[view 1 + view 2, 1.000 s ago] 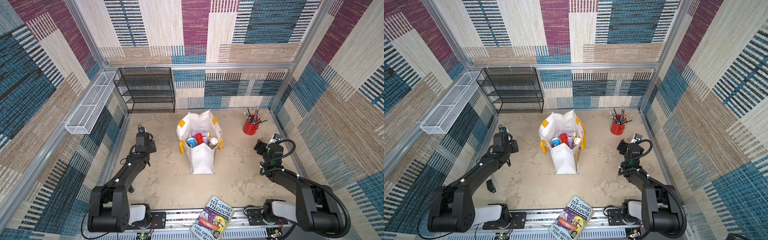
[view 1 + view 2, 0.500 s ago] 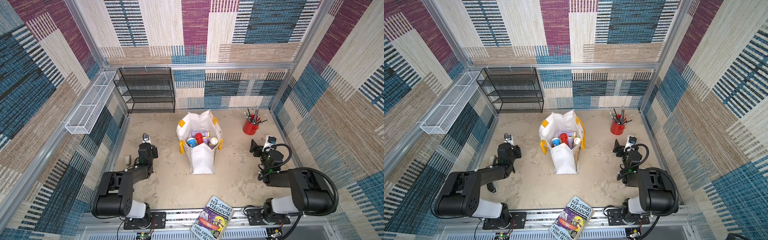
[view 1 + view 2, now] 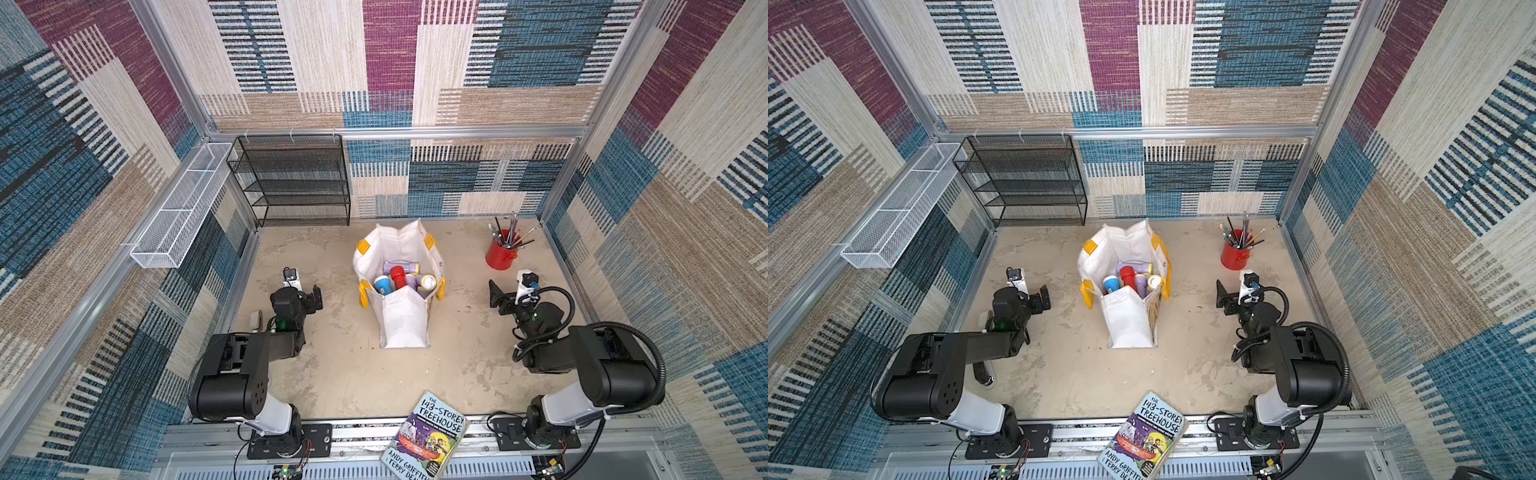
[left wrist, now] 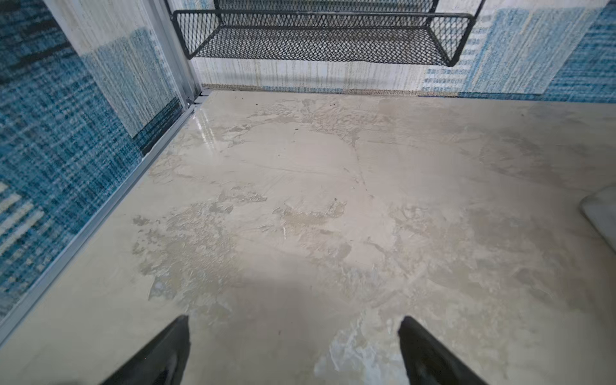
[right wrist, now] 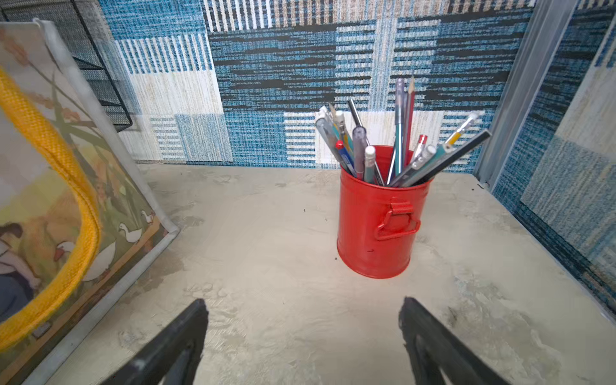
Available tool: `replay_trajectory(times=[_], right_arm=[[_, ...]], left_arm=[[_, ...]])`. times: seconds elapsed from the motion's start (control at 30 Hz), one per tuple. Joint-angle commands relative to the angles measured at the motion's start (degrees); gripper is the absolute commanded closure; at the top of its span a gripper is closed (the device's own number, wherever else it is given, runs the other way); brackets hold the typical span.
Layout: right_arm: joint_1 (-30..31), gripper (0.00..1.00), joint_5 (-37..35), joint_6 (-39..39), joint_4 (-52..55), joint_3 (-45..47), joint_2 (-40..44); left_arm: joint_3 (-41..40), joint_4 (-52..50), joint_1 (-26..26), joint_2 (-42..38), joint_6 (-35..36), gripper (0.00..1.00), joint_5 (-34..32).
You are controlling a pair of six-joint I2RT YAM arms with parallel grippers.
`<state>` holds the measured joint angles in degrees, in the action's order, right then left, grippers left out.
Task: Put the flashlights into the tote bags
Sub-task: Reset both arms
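- Flashlights (image 3: 397, 276): about five tops show in one bag (image 3: 403, 324), frame centre; its depths are hidden.
- Left gripper (image 4: 294, 318), right gripper (image 5: 302, 300): jaws apart, empty.

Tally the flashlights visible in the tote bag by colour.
lilac flashlights: 3
red flashlight: 1
blue flashlight: 1
Total: 5 showing at the mouth of the tote bag; any beneath are hidden.

flashlights (image 3: 1128, 279) inside tote bag (image 3: 1125, 328) | red cup (image 3: 1234, 257) right | book (image 3: 1144, 440) front edge
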<state>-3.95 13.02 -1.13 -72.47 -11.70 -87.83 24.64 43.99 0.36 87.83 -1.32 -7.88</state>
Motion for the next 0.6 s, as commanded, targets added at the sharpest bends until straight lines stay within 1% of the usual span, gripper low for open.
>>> replay_trajectory(times=[0.0,0.4,0.57], right_arm=[[0.23,0.09,-1.47,-0.58,-0.78,-0.42,-0.06],[0.43,0.09,-2.29,-0.45,-0.66,-0.51,-0.14],[0.60,0.09,-2.72,-0.38,-0.39,-0.63,-0.08]], left_arm=[[0.14,1.89,0.08,0.01,0.38,0.00,0.86],[0.21,1.81,0.08,0.16,0.43,0.00,0.87],[0.06,2.66,0.95,0.83,0.05,0.00,2.88]])
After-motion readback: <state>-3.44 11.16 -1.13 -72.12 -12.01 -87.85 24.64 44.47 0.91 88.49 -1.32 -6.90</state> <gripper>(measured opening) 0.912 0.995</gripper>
